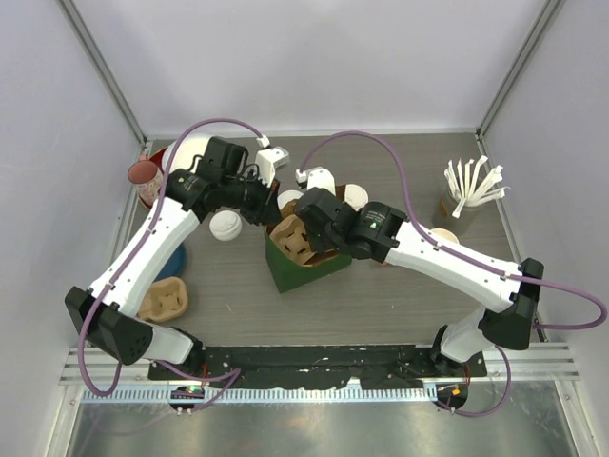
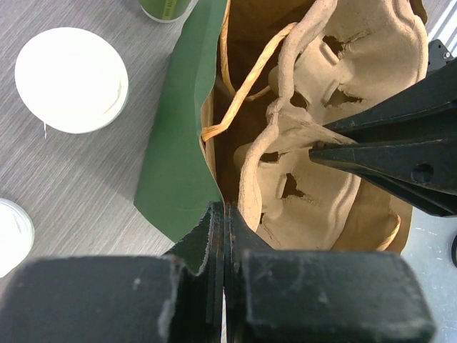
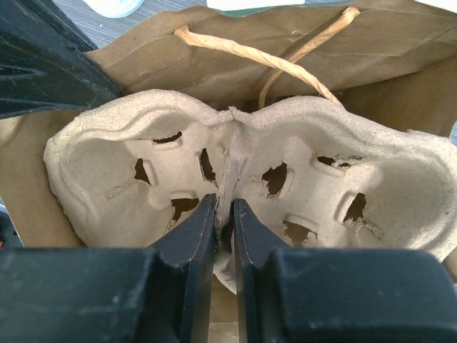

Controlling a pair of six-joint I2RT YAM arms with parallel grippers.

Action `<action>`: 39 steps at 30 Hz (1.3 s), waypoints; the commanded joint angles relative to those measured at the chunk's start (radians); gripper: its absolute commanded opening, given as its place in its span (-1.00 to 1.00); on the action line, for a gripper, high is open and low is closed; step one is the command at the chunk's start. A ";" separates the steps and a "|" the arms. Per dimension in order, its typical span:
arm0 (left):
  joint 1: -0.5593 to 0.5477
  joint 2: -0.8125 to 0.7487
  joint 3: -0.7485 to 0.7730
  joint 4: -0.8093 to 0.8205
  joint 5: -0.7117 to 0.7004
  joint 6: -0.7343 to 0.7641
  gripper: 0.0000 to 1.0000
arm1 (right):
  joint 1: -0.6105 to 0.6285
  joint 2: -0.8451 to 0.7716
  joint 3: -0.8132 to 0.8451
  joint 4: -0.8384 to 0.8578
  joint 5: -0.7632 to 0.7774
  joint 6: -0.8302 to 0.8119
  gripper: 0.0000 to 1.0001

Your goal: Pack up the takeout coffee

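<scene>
A robot lab cell: white panel walls (image 1: 304, 57), aluminium posts (image 1: 105, 71), grey table (image 1: 400, 295).

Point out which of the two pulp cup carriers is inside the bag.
The carrier pinched by the right gripper, inside the green bag at centre. The other carrier lies on the table at left, outside it.

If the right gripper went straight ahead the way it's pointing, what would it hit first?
The right gripper is holding the cup carrier between its jaws. Beyond it, probably the inner wall of the paper bag, though depth is unclear.
</scene>
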 commanded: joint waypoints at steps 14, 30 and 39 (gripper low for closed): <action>-0.008 0.038 0.053 -0.051 0.159 0.071 -1.00 | 0.026 0.112 0.232 -0.054 -0.042 -0.254 -0.98; 0.000 0.062 0.153 -0.149 0.185 0.162 -1.00 | -0.013 0.137 0.091 -0.077 -0.417 -0.429 -0.98; 0.021 0.056 0.165 -0.210 0.239 0.191 -1.00 | 0.004 0.073 0.142 -0.210 -0.444 -0.340 -0.98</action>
